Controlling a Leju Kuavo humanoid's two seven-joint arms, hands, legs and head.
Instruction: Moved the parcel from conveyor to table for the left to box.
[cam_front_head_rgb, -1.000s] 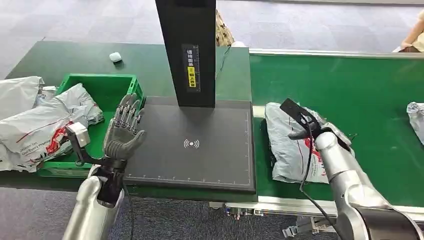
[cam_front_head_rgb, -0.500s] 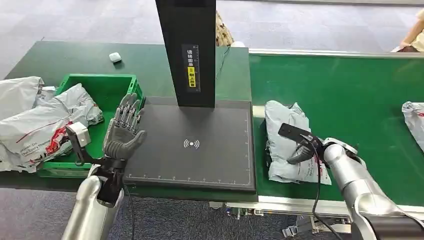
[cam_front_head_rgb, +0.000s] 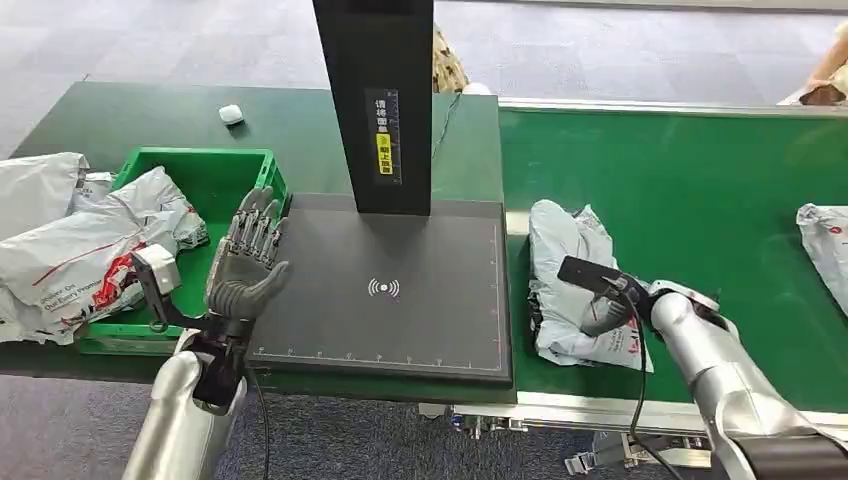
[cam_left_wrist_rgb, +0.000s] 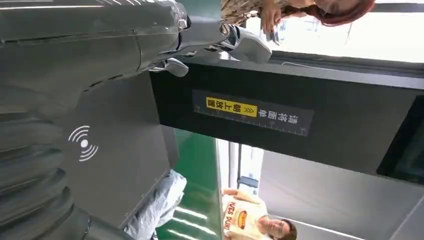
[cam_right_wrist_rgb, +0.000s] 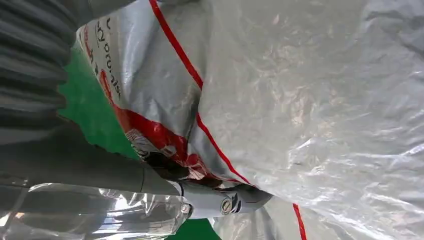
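- The right hand (cam_front_head_rgb: 606, 312) rests on the grey poly-mailer parcel (cam_front_head_rgb: 570, 270) on the conveyor belt (cam_front_head_rgb: 700, 180); whether its fingers grip the bag I cannot tell.
- Risk: the slick, crumpled film could slip free or snag the scanner pad (cam_front_head_rgb: 390, 290) edge.
- The left hand (cam_front_head_rgb: 245, 265) hovers released beside the green crate (cam_front_head_rgb: 200, 170).
- The parcel's red print is unreadable; the post (cam_front_head_rgb: 375, 100) carries a yellow Chinese label.

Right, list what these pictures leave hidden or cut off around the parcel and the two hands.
- Right hand, head view: its wrist camera covers the fingers, so any grip on the parcel cannot be confirmed.
- Parcel, right wrist view: too close; its outline runs past the frame.
- Second parcel, head view: cut by the right edge.
- Green bin: bags hide its left side.
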